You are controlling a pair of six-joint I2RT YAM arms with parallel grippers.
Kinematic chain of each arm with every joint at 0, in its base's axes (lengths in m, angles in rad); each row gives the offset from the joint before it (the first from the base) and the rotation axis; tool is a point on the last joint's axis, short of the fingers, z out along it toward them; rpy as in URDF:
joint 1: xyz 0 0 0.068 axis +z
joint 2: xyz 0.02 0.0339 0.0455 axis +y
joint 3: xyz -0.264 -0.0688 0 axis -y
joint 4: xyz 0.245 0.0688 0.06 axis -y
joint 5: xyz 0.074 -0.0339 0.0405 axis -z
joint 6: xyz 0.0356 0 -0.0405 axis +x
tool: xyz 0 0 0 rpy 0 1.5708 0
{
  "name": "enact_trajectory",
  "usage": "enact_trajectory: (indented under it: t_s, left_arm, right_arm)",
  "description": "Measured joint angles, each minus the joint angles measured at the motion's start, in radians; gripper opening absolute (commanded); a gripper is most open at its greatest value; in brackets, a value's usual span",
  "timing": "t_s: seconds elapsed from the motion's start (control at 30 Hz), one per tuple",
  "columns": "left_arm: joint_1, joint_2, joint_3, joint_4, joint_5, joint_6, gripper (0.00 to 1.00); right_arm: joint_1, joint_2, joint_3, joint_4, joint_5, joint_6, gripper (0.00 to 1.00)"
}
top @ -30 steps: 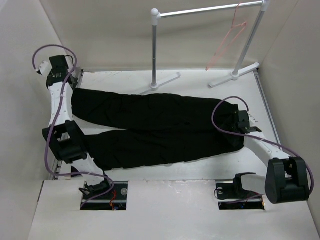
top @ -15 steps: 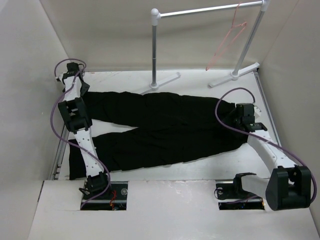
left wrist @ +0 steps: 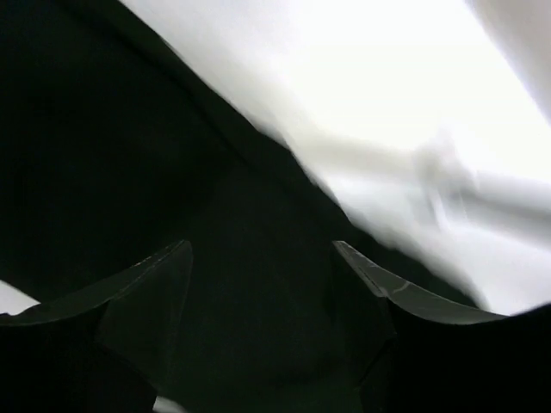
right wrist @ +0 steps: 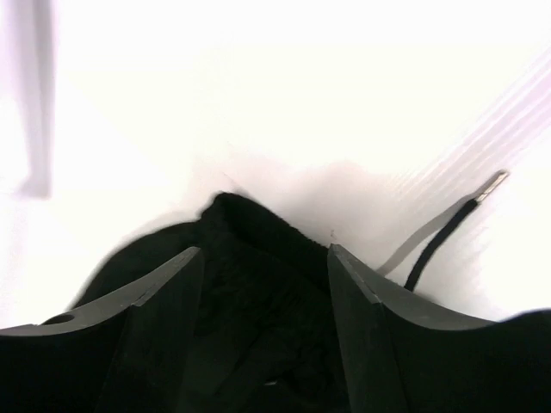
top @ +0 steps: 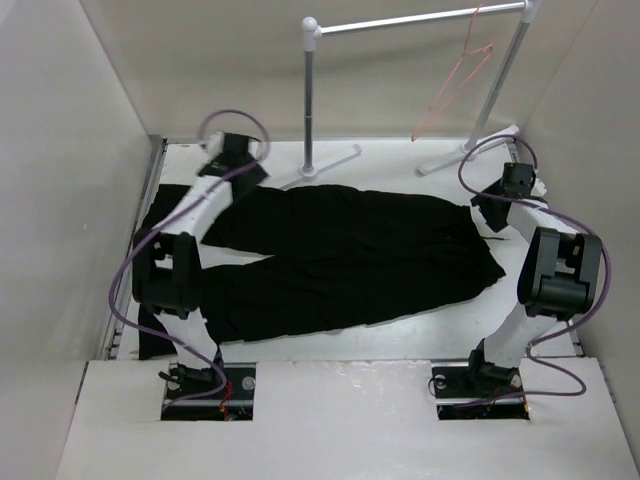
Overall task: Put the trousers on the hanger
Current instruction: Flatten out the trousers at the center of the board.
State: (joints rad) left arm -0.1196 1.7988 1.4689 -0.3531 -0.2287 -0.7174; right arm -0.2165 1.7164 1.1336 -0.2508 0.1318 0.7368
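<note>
The black trousers (top: 340,255) lie spread flat across the white table, legs to the left and waist to the right. The thin pink hanger (top: 455,85) hangs from the rail at the back right, away from both arms. My left gripper (top: 232,165) hovers over the far edge of the upper leg, and in the left wrist view this gripper (left wrist: 263,258) is open with black cloth (left wrist: 129,155) beneath it. My right gripper (top: 497,208) sits at the waist's far corner. In the right wrist view it (right wrist: 263,258) is open over the waistband edge (right wrist: 258,224).
The white tubular rack (top: 310,100) stands at the back with its feet (top: 325,162) close to the trousers' far edge. A black drawstring (right wrist: 439,241) with a metal tip trails off the waist. Walls close in on both sides. One leg end (top: 150,340) droops at the table's left edge.
The left arm swung from the far left corner rightward along the upper leg, and its gripper opened. The right arm reached farther toward the back and unfolded, its gripper moving to the waist's far right corner.
</note>
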Motion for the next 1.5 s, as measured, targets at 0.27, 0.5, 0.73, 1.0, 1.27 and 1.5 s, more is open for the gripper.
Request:
enact_trajectory:
  t_s: [0.27,0.5,0.73,1.0,1.27,1.5]
  left_arm:
    - [-0.507,-0.036,-0.22,0.057,0.056,-0.029,0.6]
    - [-0.614,-0.058,-0.354,0.082,0.06,-0.058,0.59]
    - [-0.549,-0.154,-0.49,0.072,0.033,-0.069,0.6]
    - [-0.499,-0.343,-0.581,0.043,-0.01,-0.071,0.61]
    - [-0.259,-0.583,-0.692,-0.059,-0.036,-0.086,0.63]
    - [0.046,-0.87,-0.744,-0.319,-0.041,-0.166,0.61]
  right_arm:
    - [0.002,0.147,0.084,-0.024,-0.063,-0.037,0.65]
    - [0.008,0.219,0.169,-0.029,-0.1,-0.062,0.32]
    - [0.008,0.236,0.169,-0.036,-0.135,-0.048,0.06]
    - [-0.051,0.207,0.16,-0.032,-0.125,0.064,0.02]
    - [-0.116,0.185,0.161,-0.027,-0.093,0.17,0.69]
    - [0.029,-0.093,0.0,-0.024,0.009,0.186,0.8]
